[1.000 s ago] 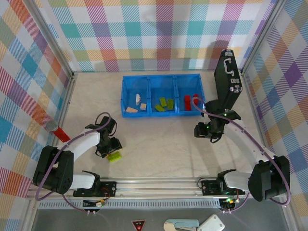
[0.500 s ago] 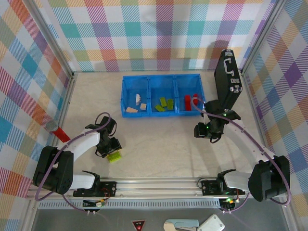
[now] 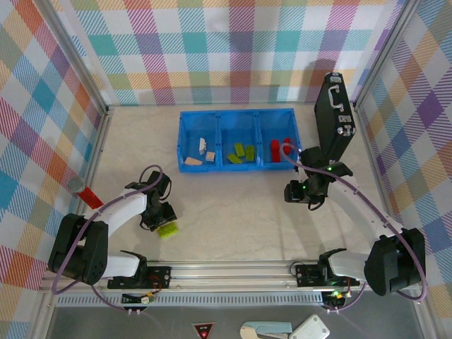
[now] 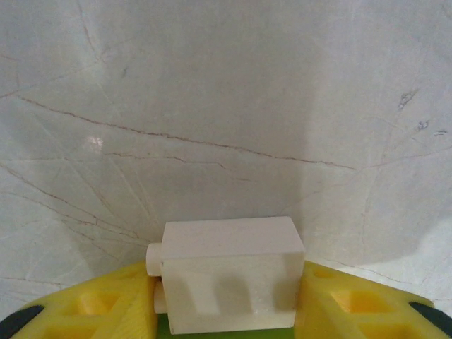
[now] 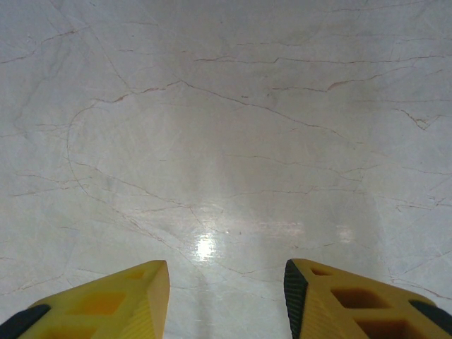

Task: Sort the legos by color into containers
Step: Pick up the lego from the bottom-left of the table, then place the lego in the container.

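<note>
Lego (image 4: 229, 265), cream-white, clamped in left end effector (image 4: 226, 286); right end effector (image 5: 226, 275) parted.

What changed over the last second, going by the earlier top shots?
Nothing visibly moved in the top view. The left hand sits at the same spot, low over the table at its near left. Its wrist view now shows the fingers against both sides of a white brick. The right hand, open, the tray and the case are where they were.
</note>
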Motion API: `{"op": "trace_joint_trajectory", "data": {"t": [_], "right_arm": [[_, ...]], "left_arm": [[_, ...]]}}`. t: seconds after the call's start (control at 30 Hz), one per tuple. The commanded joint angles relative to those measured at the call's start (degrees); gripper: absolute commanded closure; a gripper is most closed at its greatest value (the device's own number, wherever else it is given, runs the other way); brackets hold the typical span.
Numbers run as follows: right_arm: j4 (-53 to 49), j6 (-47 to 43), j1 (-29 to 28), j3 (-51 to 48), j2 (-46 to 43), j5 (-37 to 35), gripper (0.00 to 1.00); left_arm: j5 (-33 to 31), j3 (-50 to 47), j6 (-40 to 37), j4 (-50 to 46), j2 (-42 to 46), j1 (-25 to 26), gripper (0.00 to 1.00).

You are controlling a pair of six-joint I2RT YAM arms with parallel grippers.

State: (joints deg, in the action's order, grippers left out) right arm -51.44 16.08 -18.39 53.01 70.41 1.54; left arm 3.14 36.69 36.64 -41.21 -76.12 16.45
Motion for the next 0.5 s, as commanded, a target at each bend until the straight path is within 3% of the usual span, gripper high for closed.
{"op": "trace_joint_trajectory", "data": {"t": [0.0,0.47], "right_arm": [[0.3,0.4,-0.4,-0.5,0.2,0.1,0.52],[0.2,0.5,-0.4,-0.4,-0.1,-0.1,0.52]], "left_arm": [[3.6,0.1,0.8,1.9,-0.4,1.0,0.53],[1.8,6.8,-1.1,-2.4,-0.3,1.3,0.54]]}}
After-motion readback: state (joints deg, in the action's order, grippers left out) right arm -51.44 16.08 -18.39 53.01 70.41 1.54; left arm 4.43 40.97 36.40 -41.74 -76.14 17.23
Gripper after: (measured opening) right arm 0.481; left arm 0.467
